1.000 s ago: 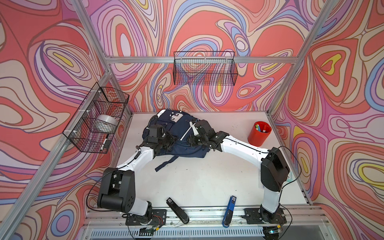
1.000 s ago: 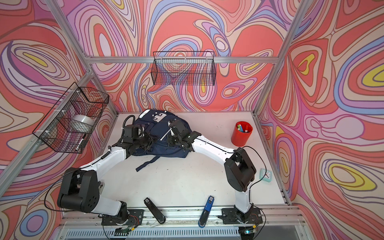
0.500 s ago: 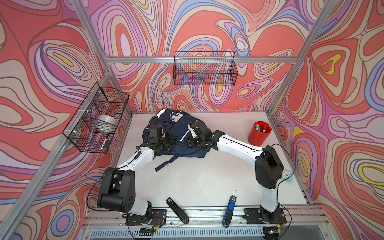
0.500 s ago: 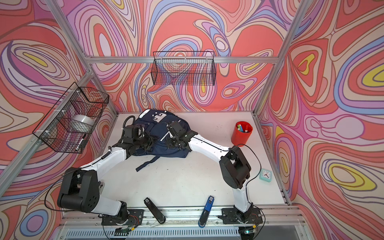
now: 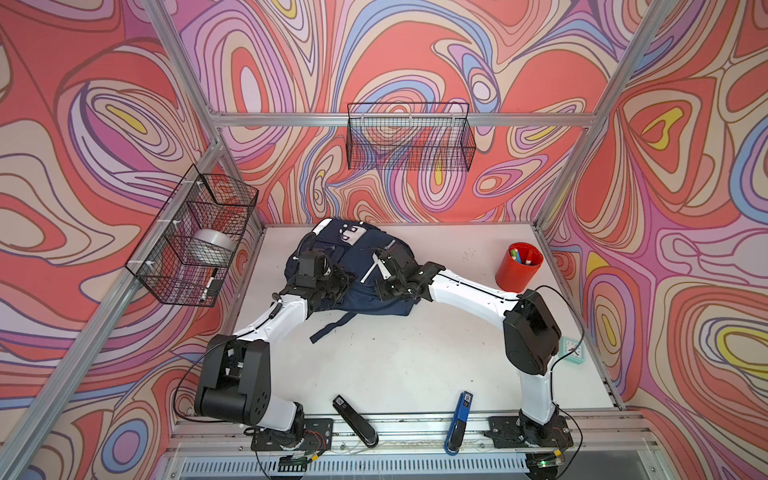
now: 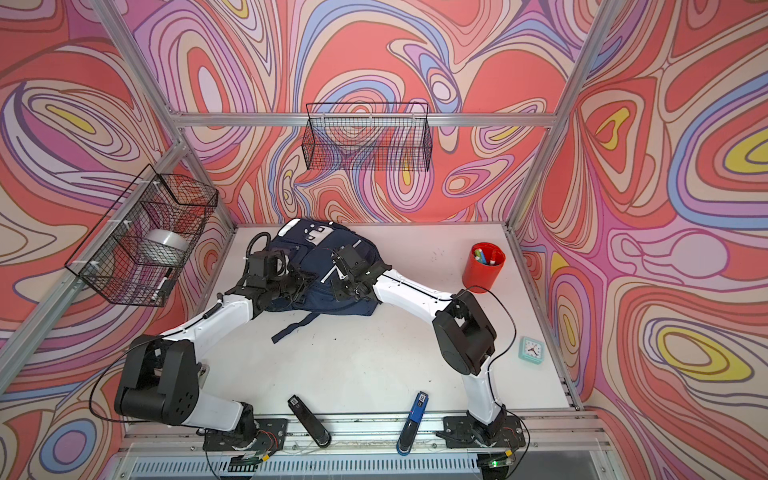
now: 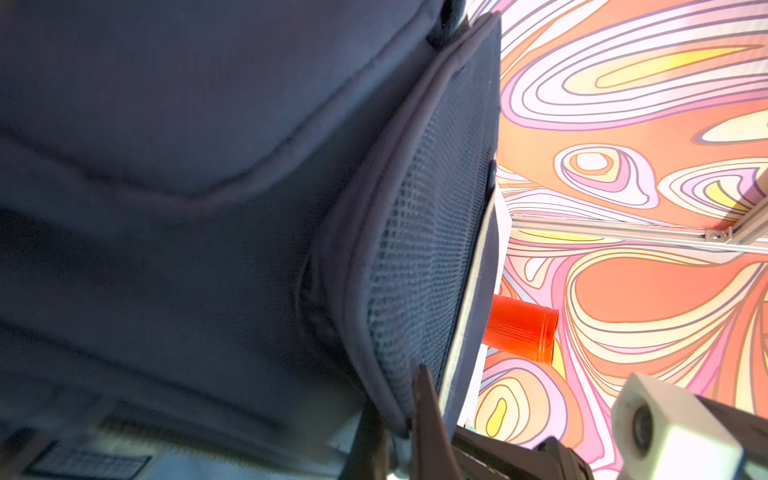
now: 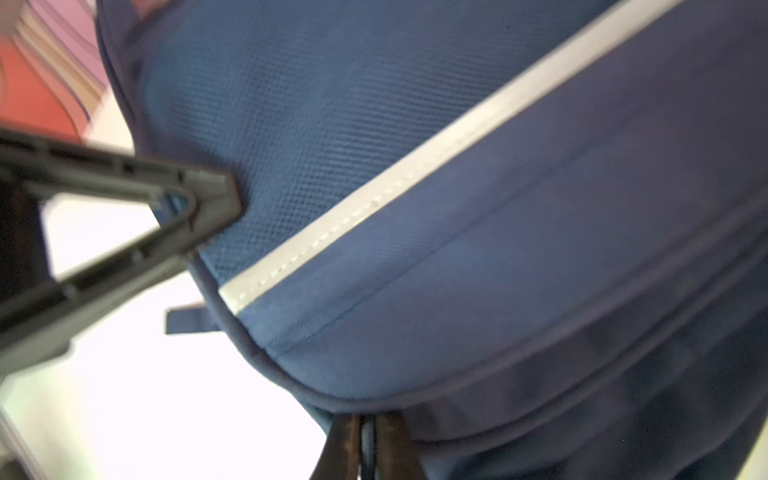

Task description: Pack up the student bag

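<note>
1. Lying on the white tabletop (image 5: 415, 357) in both top views, the student bag (image 5: 359, 255) (image 6: 316, 255), a large navy blue fabric backpack with thin white stripes and a white patch, sits left of the red cylindrical plastic cup (image 5: 519, 270) of coloured pens. It is well apart from the cup and about as far back.
2. In the same views the left gripper (image 5: 347, 282) and the right gripper (image 5: 382, 289) both rest on the bag, the right one on the side nearer the cup. At this size I cannot tell how their jaws stand.
3. A small teal square clock (image 6: 531, 350) lies nearer the camera than the cup, by the same table edge. A black stapler (image 5: 355, 422) and a blue stapler (image 5: 459, 419) lie at the front edge, well away from the cup.
4. In the left wrist view the left gripper (image 7: 397, 428) is pinched narrow on the bound edge of the bag's mesh side pocket (image 7: 419, 257), with dark fingers (image 7: 430, 428) on either side of the fabric. The cup (image 7: 519, 332) shows beyond the bag.
5. In the blurred right wrist view the right gripper (image 8: 368, 449) is squeezed narrow on the bag's piped seam, below a white stripe (image 8: 415, 166). A dark gripper (image 8: 199, 203) part also shows here, at the left edge.
</note>
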Controlling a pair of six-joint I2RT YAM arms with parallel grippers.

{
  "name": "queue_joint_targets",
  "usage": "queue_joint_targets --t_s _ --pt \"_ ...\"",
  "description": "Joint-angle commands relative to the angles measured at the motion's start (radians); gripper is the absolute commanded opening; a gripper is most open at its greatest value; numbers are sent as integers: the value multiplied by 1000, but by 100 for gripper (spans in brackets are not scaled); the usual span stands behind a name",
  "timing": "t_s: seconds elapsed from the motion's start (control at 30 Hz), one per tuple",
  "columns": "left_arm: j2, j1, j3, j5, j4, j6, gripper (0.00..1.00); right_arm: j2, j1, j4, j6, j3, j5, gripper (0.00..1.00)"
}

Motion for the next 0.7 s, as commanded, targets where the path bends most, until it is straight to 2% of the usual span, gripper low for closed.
queue_joint_targets --t_s 0.0,0.13,0.43,0.6,0.67 --pt "-49 -7 -1 61 -16 25 0 -2 -15 -43 -57 -9 74 0" --pt "-68 -5 0 58 -55 52 0 -61 -62 -23 -71 -62 68 0" --pt "-110 35 1 109 -135 112 0 -62 -120 -31 -166 -73 129 0" --pt "-163 106 5 146 -227 198 0 -29 -220 21 -211 -69 66 0" --pt "-161 125 17 166 -264 231 0 -27 -229 55 -239 -69 48 0"
